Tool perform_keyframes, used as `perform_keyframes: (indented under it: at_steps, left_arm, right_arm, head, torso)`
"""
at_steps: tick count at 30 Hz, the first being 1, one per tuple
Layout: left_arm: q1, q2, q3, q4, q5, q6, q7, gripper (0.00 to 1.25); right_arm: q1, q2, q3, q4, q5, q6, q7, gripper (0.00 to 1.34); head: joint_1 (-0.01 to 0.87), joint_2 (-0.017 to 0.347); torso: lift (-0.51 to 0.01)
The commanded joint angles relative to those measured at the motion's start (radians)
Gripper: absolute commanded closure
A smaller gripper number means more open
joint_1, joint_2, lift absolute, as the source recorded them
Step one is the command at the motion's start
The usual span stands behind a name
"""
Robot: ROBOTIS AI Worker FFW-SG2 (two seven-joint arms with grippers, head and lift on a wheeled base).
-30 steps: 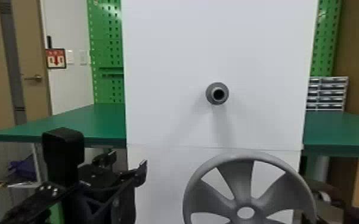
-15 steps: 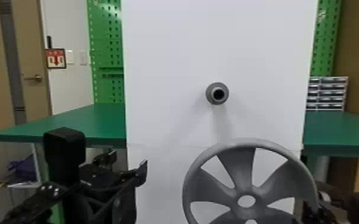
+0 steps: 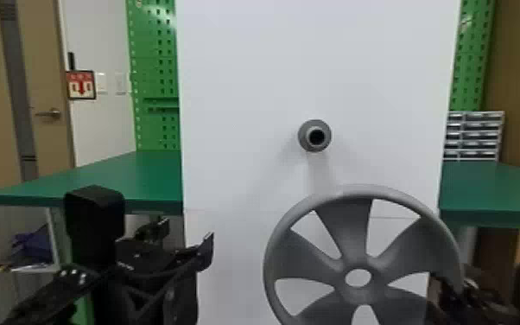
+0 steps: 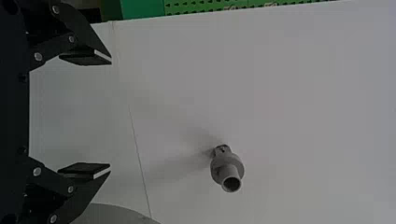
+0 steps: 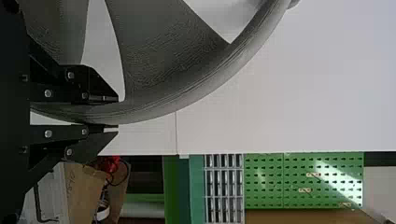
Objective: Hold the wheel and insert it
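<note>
A grey spoked wheel stands upright before the white panel, its centre hole lower than the grey peg and a bit to its right. At the wheel's right rim is my right gripper. In the right wrist view my right gripper is shut on the rim of the wheel, one finger on each side. My left gripper is left of the wheel, apart from it. In the left wrist view my left gripper stands open and holds nothing; beyond it the peg sticks out of the panel.
The white panel rises between two green tabletops. Green pegboards stand behind it, with a small drawer cabinet at the right. A shelf with loose items sits under the left tabletop.
The wheel has risen toward the height of the peg, with my right gripper and arm coming further into view. My left arm has hardly moved.
</note>
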Motion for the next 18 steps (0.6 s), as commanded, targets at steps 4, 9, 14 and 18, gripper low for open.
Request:
perform_keyframes:
  at_steps: [4,9,14,18]
  left_arm:
    - [0.002,0.000,0.000,0.001,-0.003,-0.004,0.000,0.43]
    - [0.003,0.000,-0.002,0.003,-0.005,-0.008,0.000,0.43]
    - [0.003,0.000,-0.002,0.003,-0.005,-0.008,0.000,0.43]
    - [0.003,0.000,-0.003,0.004,-0.005,-0.010,0.000,0.43]
  right_arm:
    - [-0.017,-0.002,-0.004,-0.013,-0.018,0.020,0.001,1.17]
    - [-0.033,-0.002,-0.004,-0.015,-0.032,0.020,0.000,1.17]
    - [-0.053,-0.002,-0.006,-0.019,-0.042,0.043,0.000,1.17]
    - [-0.073,-0.002,-0.009,-0.024,-0.059,0.066,0.000,1.17]
  head:
    - [0.181,0.098]
    - [0.181,0.098]
    - [0.181,0.098]
    - [0.181,0.098]
  torso:
    - [-0.494]
    - [-0.494]
    - [-0.494]
    - [-0.494]
